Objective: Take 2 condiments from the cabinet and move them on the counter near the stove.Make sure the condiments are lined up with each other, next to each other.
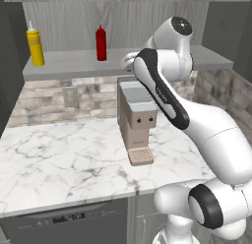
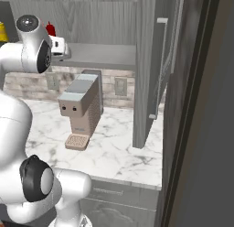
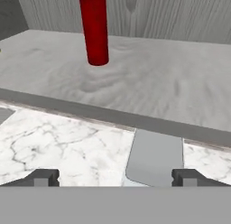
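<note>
Kitchen scene with a white robot arm (image 1: 167, 98) reaching up toward an open grey wall cabinet (image 1: 123, 21). On the pale shelf (image 1: 74, 65) inside stand two slim squeeze bottles, well apart from each other. The yellow bottle (image 1: 35, 45) with a white pointed nozzle stands upright near the left end of the shelf. The red bottle (image 1: 101, 43) stands upright further right, toward the middle, close to the cabinet's wood-grain back wall.

From the camera on the hand, the gripper (image 3: 115, 178) has its two dark fingertips (image 3: 43, 177) spread wide apart with nothing between them. It sits in front of the shelf edge, short of the red bottle, which stands ahead and a little to the left of its centre line. The fingertips touch neither bottle.

Below the shelf lies a white marble counter (image 1: 59, 154) with grey veining. A beige coffee machine (image 1: 137, 117) stands on it against the brick backsplash (image 1: 49, 98), directly under the hand. From the right side camera, the open cabinet door (image 2: 148, 70) hangs to the right of the shelf.
</note>
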{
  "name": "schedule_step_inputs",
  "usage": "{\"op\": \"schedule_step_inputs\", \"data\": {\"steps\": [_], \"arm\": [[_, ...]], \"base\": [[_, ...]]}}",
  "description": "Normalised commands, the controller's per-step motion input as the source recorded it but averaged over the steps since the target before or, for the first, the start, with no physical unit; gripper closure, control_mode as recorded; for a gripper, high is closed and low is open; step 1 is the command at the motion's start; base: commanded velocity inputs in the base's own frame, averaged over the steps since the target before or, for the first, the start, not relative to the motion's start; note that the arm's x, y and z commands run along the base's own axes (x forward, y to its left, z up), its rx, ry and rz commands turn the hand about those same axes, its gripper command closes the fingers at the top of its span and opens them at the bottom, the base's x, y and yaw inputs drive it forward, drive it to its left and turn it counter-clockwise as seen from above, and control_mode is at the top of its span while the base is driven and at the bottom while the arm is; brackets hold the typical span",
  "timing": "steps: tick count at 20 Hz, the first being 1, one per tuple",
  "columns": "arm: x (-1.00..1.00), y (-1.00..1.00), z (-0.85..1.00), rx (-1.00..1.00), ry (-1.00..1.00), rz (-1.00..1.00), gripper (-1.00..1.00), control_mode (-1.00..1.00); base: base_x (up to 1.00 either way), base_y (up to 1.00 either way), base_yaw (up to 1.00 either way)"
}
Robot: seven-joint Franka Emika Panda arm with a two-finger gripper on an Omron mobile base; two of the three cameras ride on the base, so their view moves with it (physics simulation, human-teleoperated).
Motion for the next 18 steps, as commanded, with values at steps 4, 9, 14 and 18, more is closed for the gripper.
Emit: {"op": "schedule_step_inputs", "data": {"steps": [4,9,14,18], "arm": [[0.31,0.39,0.00,0.01,0.00,0.00,-1.00,-1.00],[0.28,0.40,0.05,0.02,-0.01,0.00,-1.00,-1.00],[0.35,0.41,0.14,0.01,0.00,0.00,-1.00,-1.00],[0.26,0.39,0.10,0.00,-0.04,0.00,-1.00,-1.00]], "base": [[0.00,0.00,0.00],[0.00,0.00,0.00],[0.00,0.00,0.00],[0.00,0.00,0.00]]}}
